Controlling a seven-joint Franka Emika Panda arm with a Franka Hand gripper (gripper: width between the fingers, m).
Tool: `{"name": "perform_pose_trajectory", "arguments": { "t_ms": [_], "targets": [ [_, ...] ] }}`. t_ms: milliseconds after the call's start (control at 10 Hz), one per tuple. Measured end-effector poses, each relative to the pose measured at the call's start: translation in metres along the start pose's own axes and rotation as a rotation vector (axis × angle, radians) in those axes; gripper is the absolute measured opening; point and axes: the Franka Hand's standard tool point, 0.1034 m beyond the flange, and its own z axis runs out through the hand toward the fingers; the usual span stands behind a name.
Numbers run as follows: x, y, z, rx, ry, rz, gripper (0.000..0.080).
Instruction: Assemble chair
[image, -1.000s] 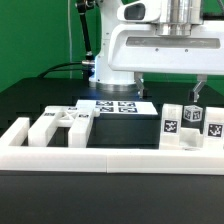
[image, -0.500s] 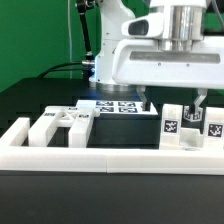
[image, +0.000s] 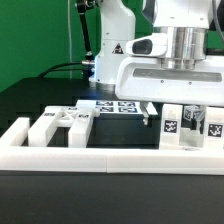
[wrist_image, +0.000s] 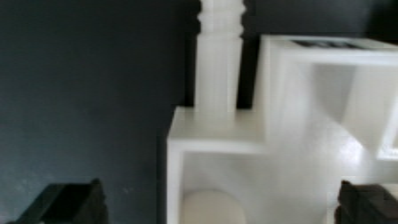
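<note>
Several white chair pieces stand along the front rail. Three upright tagged blocks (image: 170, 124) are at the exterior view's right, and flat pieces (image: 58, 124) lie at its left. My gripper (image: 174, 112) hangs low over the right-hand blocks, open, with one dark finger (image: 149, 111) beside them. In the wrist view my gripper (wrist_image: 221, 205) straddles a white blocky piece (wrist_image: 258, 155), and both fingertips (wrist_image: 71, 204) stand clear of its sides. A slim white turned peg (wrist_image: 215, 50) and a tagged white panel (wrist_image: 329, 75) lie just beyond it.
The marker board (image: 117, 106) lies flat behind the pieces, near the arm's base. A long low white border rail (image: 100, 156) runs along the front edge of the black table. A green wall stands behind.
The gripper has come down toward the tagged blocks at the exterior view's right. Its jaws have stayed wide open, and no chair piece has moved.
</note>
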Motion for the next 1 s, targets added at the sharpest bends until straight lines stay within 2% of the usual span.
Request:
{"name": "perform_pose_trajectory", "arguments": {
  "t_ms": [200,300,600,1000],
  "targets": [
    [0.000,0.001,0.001,-0.001,0.006,-0.002,0.0649],
    [0.000,0.003,0.007,-0.003,0.032,-0.005,0.0649],
    [-0.005,-0.002,0.020,-0.006,0.069,-0.021,0.0649],
    [-0.008,0.001,0.026,-0.010,0.068,-0.021,0.0649]
  ]
}}
